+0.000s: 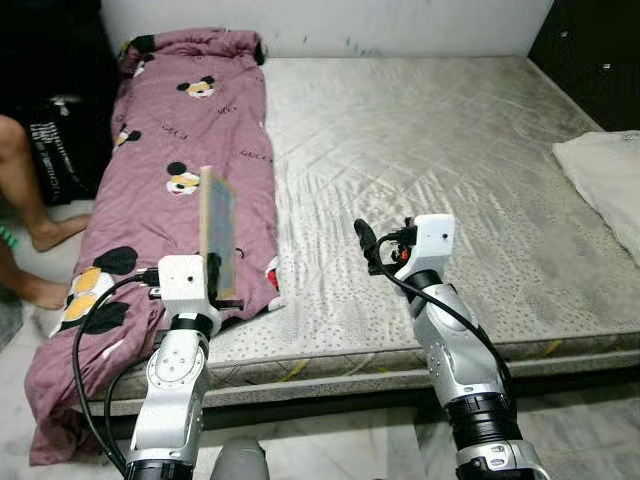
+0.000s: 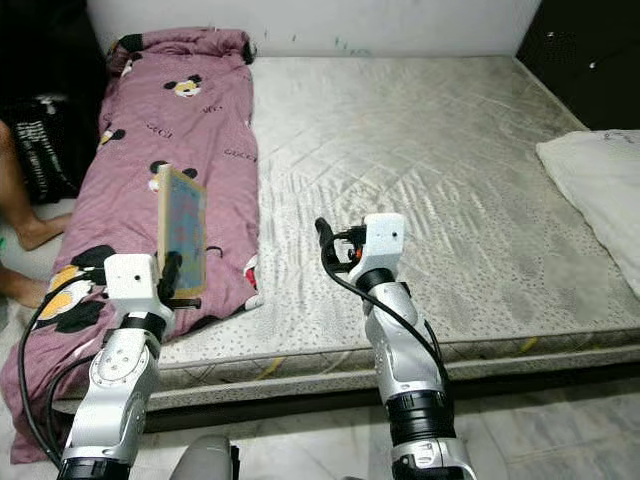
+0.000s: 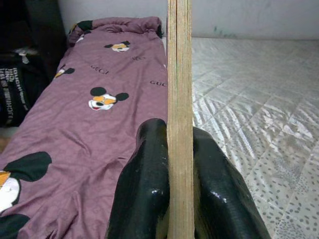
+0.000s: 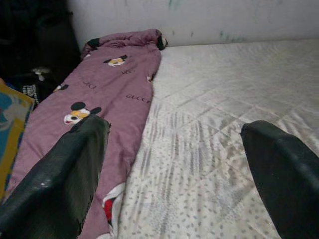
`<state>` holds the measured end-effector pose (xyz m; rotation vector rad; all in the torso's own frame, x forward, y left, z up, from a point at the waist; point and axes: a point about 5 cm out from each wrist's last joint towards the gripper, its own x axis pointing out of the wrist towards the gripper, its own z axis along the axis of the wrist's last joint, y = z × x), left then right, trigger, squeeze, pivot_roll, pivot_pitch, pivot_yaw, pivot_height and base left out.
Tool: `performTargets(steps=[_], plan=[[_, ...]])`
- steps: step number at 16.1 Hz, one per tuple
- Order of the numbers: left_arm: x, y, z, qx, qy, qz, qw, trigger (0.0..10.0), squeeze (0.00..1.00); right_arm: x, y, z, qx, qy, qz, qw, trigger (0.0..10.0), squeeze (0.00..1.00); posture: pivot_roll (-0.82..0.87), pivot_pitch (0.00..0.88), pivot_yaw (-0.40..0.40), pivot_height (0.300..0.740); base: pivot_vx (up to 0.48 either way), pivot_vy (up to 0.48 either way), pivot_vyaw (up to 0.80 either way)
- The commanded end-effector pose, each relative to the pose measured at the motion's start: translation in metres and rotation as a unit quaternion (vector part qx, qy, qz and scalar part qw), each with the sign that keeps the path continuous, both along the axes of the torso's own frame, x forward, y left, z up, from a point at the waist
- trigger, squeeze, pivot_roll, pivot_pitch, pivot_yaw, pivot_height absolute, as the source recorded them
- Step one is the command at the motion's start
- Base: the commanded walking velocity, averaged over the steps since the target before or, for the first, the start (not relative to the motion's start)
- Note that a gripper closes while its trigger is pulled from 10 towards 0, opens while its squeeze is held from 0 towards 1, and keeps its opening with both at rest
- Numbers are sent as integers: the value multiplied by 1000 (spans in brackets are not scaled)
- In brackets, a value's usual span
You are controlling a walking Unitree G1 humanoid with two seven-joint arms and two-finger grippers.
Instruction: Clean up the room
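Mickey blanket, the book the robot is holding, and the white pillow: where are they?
Mickey blanket [image 1: 190, 140], left eye view, middle of the purple cloth.
Book [image 1: 217, 225], left eye view, its cover.
White pillow [image 1: 610, 175], left eye view, its top.

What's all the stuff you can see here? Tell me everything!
Book: one, blue and yellow cover, held upright above the blanket.
Blanket: one, purple with cartoon mice, along the mattress's left side, hanging over its near edge.
Mattress: one, grey-white, quilted.
Pillow: one, white, on the mattress's right edge.
Bag: one, black with white lettering, on the floor left of the bed.
Person's legs: two, bare, at the far left.
Left hand: shut on the book.
Right hand: open, above the mattress.
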<state>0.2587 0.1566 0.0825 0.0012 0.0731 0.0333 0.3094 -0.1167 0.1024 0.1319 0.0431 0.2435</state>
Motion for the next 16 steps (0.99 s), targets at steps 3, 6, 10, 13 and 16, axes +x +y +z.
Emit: performTargets(steps=[3, 6, 10, 13, 16], plan=[[8, -5, 12, 5, -29, -7, 1000, 10000, 0, 4, -1, 3, -26, -12, 2, 1000, 10000, 0, 27, 0, -47, 740, 0, 0, 167], [9, -7, 13, 4, -32, -8, 999, 10000, 0, 9, 0, 5, -36, -14, -2, 999, 10000, 0, 32, 0, -53, 740, 0, 0, 794], [9, -8, 15, 18, -42, -8, 999, 10000, 0, 10, -2, 5, -32, -14, -11, 999, 10000, 0, 31, 0, -53, 740, 0, 0, 397], [9, -9, 15, 20, -43, -12, 999, 10000, 0, 10, -5, 4, -32, -7, -22, 999, 10000, 0, 29, 0, -53, 740, 0, 0, 0], [10, -9, 15, 14, -43, -14, 999, 10000, 0, 11, -5, 4, -35, -9, -22, 999, 10000, 0, 28, 0, -53, 740, 0, 0, 0]])
